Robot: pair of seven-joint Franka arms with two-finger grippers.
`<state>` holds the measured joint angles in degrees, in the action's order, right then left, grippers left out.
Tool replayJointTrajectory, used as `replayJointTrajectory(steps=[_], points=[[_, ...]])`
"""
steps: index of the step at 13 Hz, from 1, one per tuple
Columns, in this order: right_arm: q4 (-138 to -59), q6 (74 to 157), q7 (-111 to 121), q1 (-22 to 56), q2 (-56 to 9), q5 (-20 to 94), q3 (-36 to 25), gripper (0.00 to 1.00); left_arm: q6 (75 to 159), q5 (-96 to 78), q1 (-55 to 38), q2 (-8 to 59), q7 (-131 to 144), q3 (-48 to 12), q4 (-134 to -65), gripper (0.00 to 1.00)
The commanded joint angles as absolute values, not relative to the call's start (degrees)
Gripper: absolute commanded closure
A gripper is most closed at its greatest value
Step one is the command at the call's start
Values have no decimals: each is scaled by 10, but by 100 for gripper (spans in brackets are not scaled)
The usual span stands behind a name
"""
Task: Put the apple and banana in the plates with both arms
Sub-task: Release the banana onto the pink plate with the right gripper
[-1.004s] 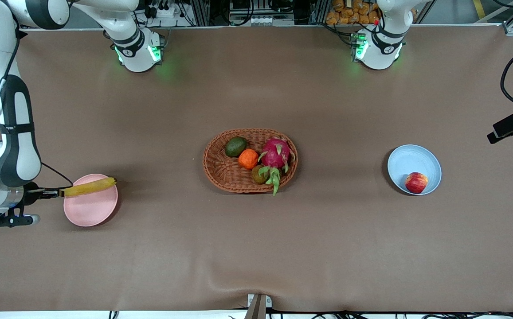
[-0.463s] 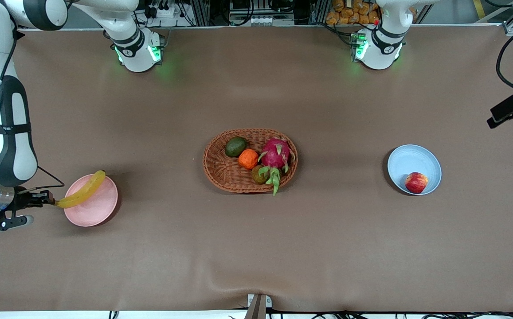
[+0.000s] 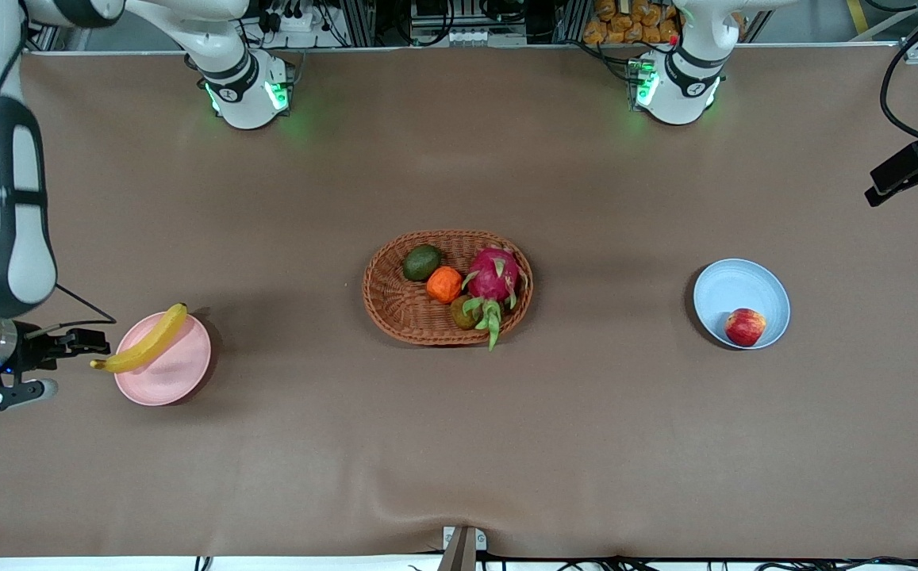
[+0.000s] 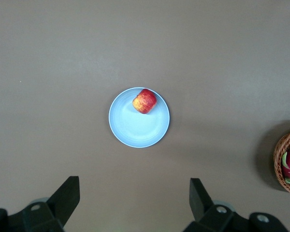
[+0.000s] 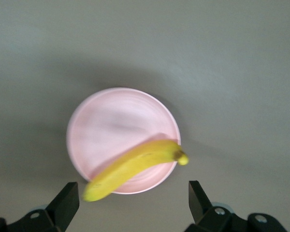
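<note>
The right gripper (image 3: 82, 342) is open and empty beside the pink plate (image 3: 173, 379), where the banana (image 3: 141, 342) lies across the rim. The basket (image 3: 395, 305) is mid-table. The apple (image 3: 745, 327) sits in the blue plate (image 3: 732, 287). The left gripper (image 4: 133, 205) is wide open, empty, over this plate.

robot lab: two bench-mounted arms (image 3: 240, 79), cables, aluminium framing

front view: high across the table (image 3: 459, 444), facing the arm bases
left wrist view: straight down, high over the blue plate (image 4: 135, 130)
right wrist view: straight down, nearer, over the pink plate (image 5: 111, 125)
shared: both plates also in front view
</note>
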<state>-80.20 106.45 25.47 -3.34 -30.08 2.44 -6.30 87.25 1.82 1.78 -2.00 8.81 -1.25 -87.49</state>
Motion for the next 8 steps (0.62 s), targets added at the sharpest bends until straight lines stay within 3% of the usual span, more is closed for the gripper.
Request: replayJointTrajectory(steps=[1,3,8], points=[[-875,1045,194,11,-194,13,-76,0,885,9,32,-42,78,-34,-901,0],[-921,1018,161,17,-131,13,-75,0,887,8,47,-43,79,-47,-903,0],[-947,924,85,-19,-14,13,-38,0,875,-21,47,-77,97,-55,-942,0]])
